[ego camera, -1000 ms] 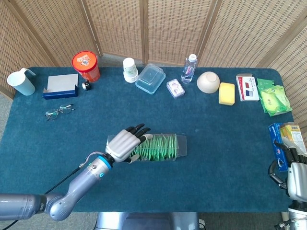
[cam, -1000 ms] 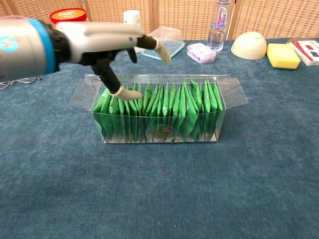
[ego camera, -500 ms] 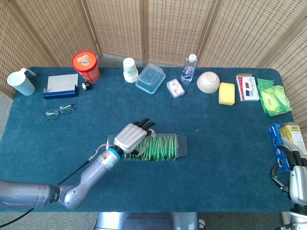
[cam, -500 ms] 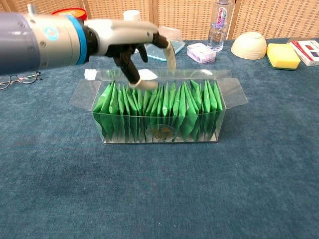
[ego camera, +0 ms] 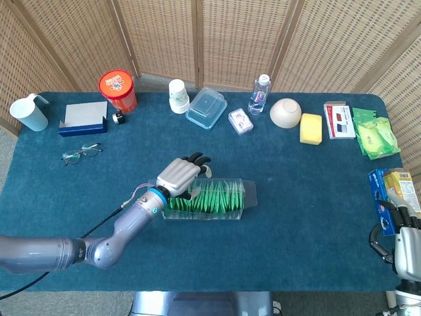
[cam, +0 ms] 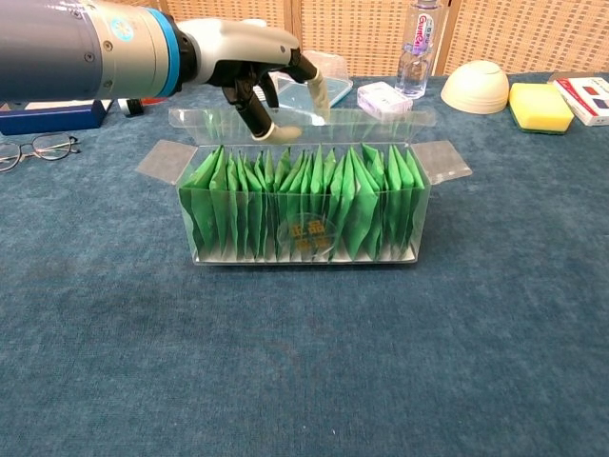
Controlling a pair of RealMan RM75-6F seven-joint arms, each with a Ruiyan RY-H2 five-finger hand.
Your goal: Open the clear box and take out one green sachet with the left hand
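Over the clear box (cam: pixel 304 205) | left robot hand (cam: pixel 259 67) fingers apart, empty, above back lid flap | push the clear lid flap fully back.

The left robot hand (ego camera: pixel 181 176) hovers over the clear box (ego camera: pixel 209 199) of green sachets (ego camera: pixel 212 197).

left hand (cam: pixel 249 59): arm extended forward, fingers (cam: pixel 318 90) spread, holding nothing | right hand (ego camera: pixel 408 245): at side, fingers curled

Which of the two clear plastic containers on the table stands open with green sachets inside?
The long clear box under the left hand; the lidded tub behind holds none.
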